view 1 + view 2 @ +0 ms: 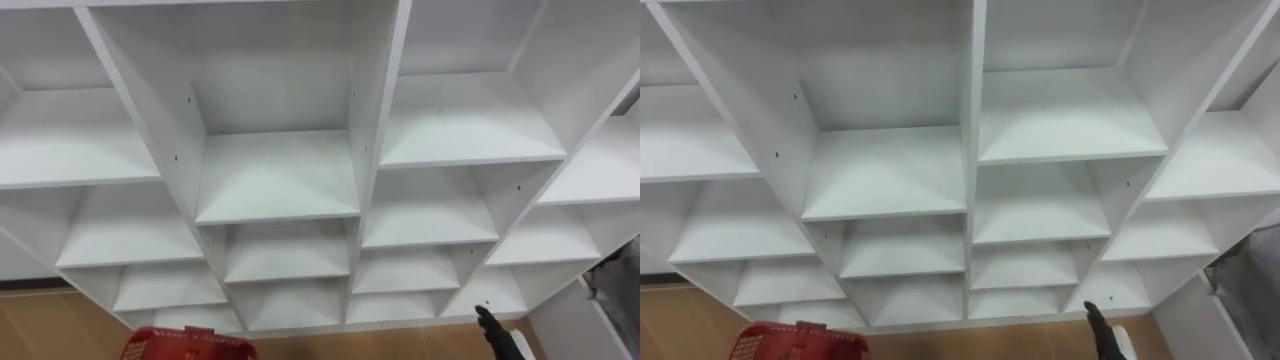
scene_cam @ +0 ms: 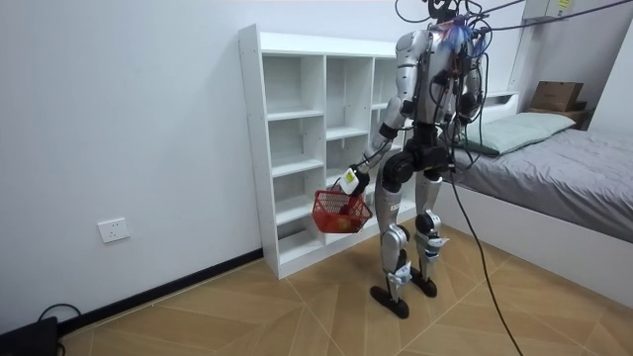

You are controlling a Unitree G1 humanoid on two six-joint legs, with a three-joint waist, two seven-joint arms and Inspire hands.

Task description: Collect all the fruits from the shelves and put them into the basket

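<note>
Beside white closet point(image 2: 316, 44): one red basket point(image 2: 341, 212), left robot hand point(image 2: 349, 181) holding.

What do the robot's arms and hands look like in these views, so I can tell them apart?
The left arm has silver-grey shell segments with darker joints between them. The left hand looks white and dark, with a small yellowish mark on it. The right hand is black at its tip, with a white part behind it.

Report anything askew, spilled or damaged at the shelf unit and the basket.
Nothing stands out. The white shelf unit has level, undamaged boards. The red basket hangs upright from the left hand, fruit inside. The right hand shows at lower right.
</note>
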